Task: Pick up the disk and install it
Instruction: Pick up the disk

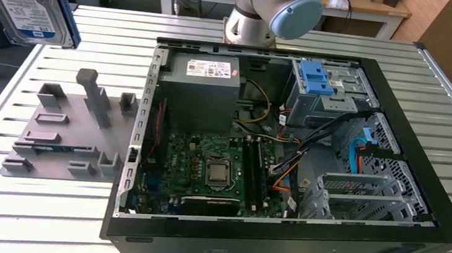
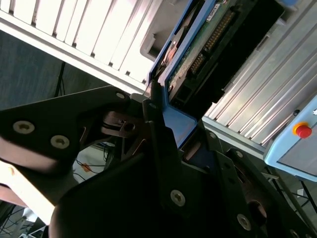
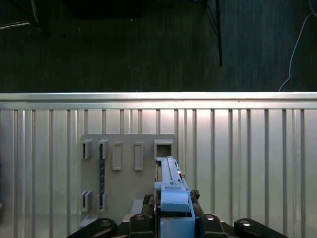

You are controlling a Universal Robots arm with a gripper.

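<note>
Raised disk point(image 1: 26, 2) hangs clear above the table point(image 1: 60, 210); upright fixture posts point(image 1: 90, 92) stand beside the open case point(image 1: 281, 247), where cables point(image 1: 325, 133) cross beside the drive cage point(image 1: 333, 96).

disk point(image 1: 24, 1): at ten o'clock in the exterior view you see a glossy paper label and smooth plastic side rails.
hand point(image 2: 178, 126): yours looks matt black, with bright metal screws.
surface point(image 1: 35, 214): ribbed pale metal with a soft sheen.
fixture point(image 1: 64, 129): matt grey plastic.
case point(image 1: 281, 244): matt black shell, bare grey steel inside.
</note>
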